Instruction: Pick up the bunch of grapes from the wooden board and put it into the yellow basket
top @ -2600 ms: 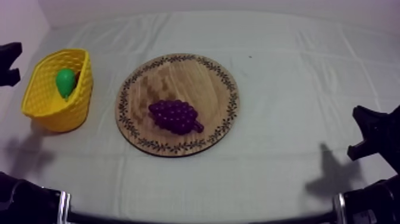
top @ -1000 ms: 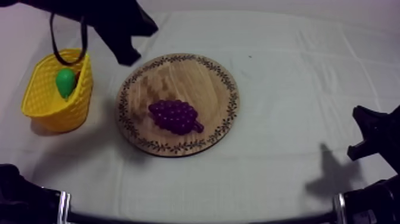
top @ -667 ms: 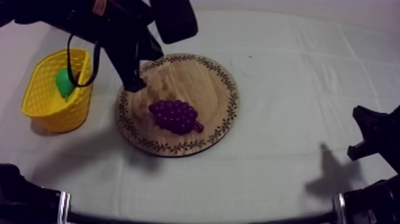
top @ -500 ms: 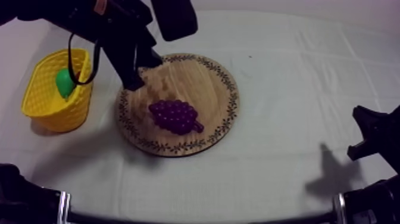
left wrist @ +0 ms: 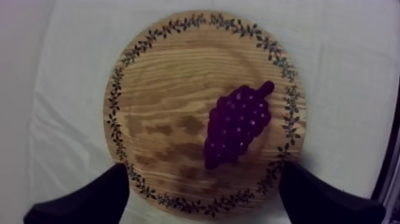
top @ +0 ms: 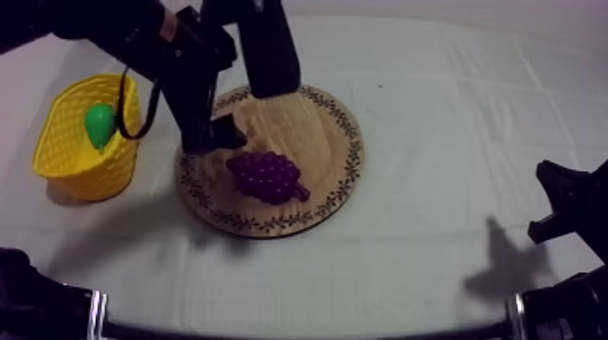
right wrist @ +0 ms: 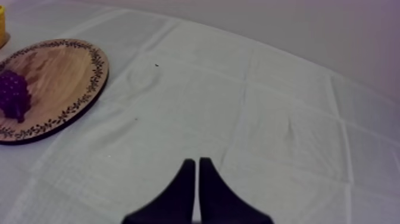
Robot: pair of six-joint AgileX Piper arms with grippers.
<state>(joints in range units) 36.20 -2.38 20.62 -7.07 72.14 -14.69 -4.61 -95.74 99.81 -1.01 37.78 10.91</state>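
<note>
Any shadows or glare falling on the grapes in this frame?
Top view: the left hand and its arm throw a soft shadow on the grey-white cloth left of the round wooden board; the purple bunch of grapes is evenly lit. Left wrist view: small white glints on the grapes.

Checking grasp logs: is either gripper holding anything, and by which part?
Nothing held. The left gripper is open over the bunch of grapes lying on the wooden board; the right gripper is shut on nothing.
</note>
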